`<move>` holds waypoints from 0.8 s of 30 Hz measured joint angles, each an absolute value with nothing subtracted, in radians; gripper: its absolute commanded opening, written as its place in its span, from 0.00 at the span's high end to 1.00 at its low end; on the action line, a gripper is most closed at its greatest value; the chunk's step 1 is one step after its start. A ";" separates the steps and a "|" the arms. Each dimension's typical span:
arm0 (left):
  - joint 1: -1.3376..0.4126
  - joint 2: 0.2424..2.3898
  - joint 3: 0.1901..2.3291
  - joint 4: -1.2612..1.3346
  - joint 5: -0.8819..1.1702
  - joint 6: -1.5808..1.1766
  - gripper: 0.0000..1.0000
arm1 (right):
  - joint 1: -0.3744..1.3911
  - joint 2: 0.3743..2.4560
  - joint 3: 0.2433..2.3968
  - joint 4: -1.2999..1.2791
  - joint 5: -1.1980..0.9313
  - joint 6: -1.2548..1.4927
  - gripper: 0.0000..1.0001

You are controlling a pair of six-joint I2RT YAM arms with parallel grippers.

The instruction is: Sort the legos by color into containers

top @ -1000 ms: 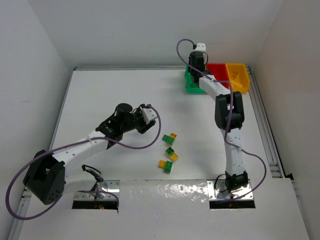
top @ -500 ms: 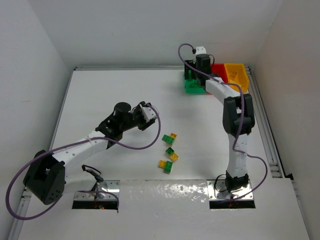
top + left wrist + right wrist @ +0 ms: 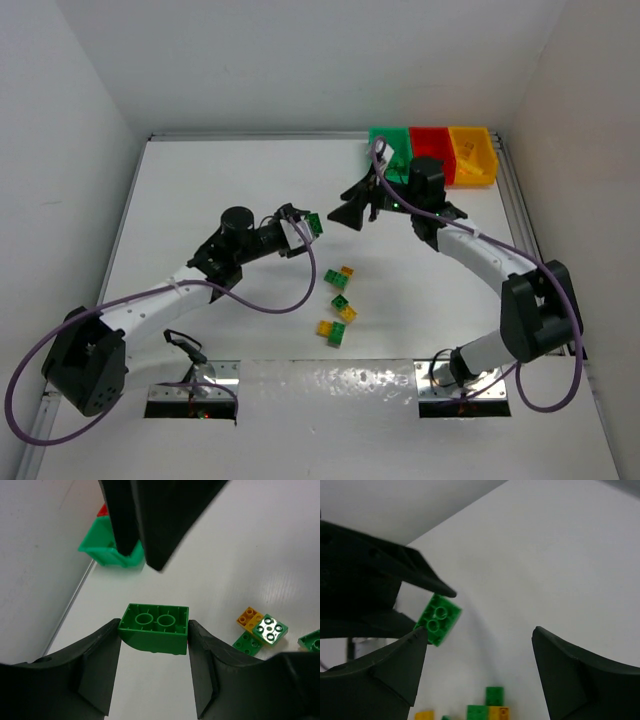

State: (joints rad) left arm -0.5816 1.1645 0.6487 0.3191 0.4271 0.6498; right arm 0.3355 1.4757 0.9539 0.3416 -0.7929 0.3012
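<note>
The left gripper [image 3: 305, 228] is grasping a green lego [image 3: 154, 630] in the air, and the right gripper [image 3: 480, 630], hanging released just beside it, is coming in to take it over.

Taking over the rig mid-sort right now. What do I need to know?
Left gripper: shut on a green brick, held off the table.
Right gripper: open, empty, facing that brick close by.
Green bin, red bin and yellow-orange bin sit in a row at the far right.
Done: unclear, bin contents not visible.
Left: bin the held brick; sort the green and yellow-orange loose bricks mid-table.
</note>
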 measured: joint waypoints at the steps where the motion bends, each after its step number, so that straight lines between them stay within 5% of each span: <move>1: -0.583 1.164 0.649 0.329 0.439 0.651 1.00 | 0.353 1.482 0.937 0.351 -0.809 0.322 0.18; 11: -0.590 1.303 0.785 0.360 0.332 0.519 1.00 | 0.393 1.415 0.862 0.327 -0.567 0.339 0.17; 24: -0.595 2.122 1.761 0.307 0.341 0.329 1.00 | 0.382 1.061 0.620 0.041 0.195 0.227 0.14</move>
